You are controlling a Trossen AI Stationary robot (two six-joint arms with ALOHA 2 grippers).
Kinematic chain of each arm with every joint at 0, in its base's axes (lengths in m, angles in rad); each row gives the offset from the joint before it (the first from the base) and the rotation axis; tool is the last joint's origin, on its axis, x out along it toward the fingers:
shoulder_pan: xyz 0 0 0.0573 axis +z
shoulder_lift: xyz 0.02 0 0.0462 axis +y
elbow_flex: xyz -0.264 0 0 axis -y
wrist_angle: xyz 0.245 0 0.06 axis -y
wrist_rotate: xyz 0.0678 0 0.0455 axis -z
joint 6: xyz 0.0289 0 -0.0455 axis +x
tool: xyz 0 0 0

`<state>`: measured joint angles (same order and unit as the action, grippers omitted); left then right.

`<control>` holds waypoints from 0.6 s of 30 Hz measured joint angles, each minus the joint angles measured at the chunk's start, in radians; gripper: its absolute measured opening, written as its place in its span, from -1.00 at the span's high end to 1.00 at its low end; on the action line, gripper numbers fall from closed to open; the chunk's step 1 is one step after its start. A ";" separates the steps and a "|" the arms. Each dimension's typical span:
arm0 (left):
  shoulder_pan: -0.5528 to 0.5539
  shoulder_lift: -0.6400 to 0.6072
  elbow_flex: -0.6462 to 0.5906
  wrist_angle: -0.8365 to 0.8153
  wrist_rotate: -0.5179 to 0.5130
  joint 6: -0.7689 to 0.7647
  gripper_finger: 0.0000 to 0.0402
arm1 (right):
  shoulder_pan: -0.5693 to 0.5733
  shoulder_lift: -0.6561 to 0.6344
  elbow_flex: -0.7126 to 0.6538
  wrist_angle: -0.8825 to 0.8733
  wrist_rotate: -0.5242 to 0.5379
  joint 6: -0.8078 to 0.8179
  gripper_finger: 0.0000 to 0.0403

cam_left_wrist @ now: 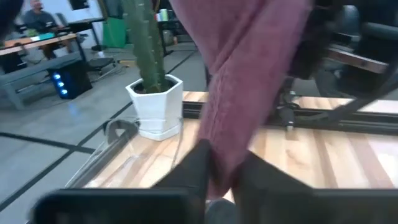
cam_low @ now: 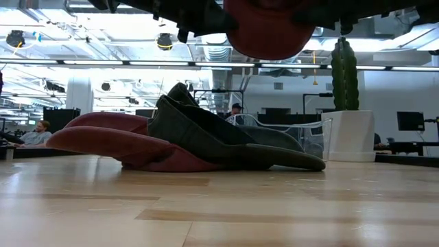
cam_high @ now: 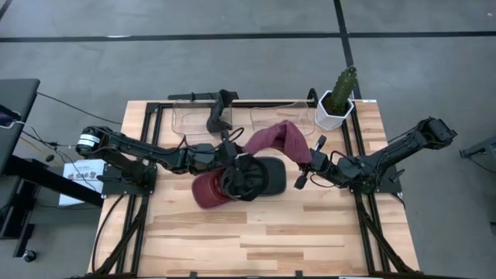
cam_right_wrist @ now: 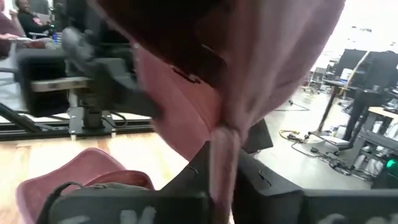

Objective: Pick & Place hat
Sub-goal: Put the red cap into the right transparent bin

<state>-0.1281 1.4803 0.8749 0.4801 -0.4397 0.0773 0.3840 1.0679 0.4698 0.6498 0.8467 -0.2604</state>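
A maroon knit hat (cam_high: pixel 280 142) hangs in the air between both grippers, above the table; the low view shows it lifted at the top (cam_low: pixel 264 31). My left gripper (cam_high: pixel 235 152) is shut on its left end, and my right gripper (cam_high: pixel 308 164) is shut on its right end. Below them, a maroon cap (cam_high: pixel 208 191) and a dark cap (cam_high: pixel 252 177) lie overlapping on the wooden table (cam_high: pixel 271 240), the dark one resting on the maroon one (cam_low: pixel 103 140). My left gripper pinches an edge of the knit hat (cam_left_wrist: pixel 219 163) between its two fingers (cam_left_wrist: pixel 189 171), coming level from the table's left. The cloth rises away from the fingers, lifted clear of the table. My right gripper pinches a gathered fold of the hat (cam_right_wrist: pixel 222 146) between its two fingers (cam_right_wrist: pixel 199 171), coming from the table's right. The hat is clear of the table and spreads out beyond the fingers.
A cactus in a white pot (cam_high: pixel 338 99) stands at the far right corner. Clear plastic bins (cam_high: pixel 190 118) and a dark object (cam_high: pixel 220 111) sit along the far edge. The near half of the table is bare wood. People sit in the room behind.
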 joint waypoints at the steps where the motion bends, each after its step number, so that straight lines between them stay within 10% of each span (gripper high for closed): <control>1: 0.001 0.000 0.000 0.000 -0.010 -0.002 0.88 | 0.000 0.000 0.000 0.000 -0.004 0.001 0.90; 18: -0.004 -0.014 -0.005 -0.107 -0.289 0.099 0.94 | -0.007 0.001 0.000 -0.058 0.089 -0.010 0.10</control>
<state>-0.1322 1.4660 0.8696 0.3733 -0.7289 0.1761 0.3771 1.0685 0.4701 0.5919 0.9358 -0.2707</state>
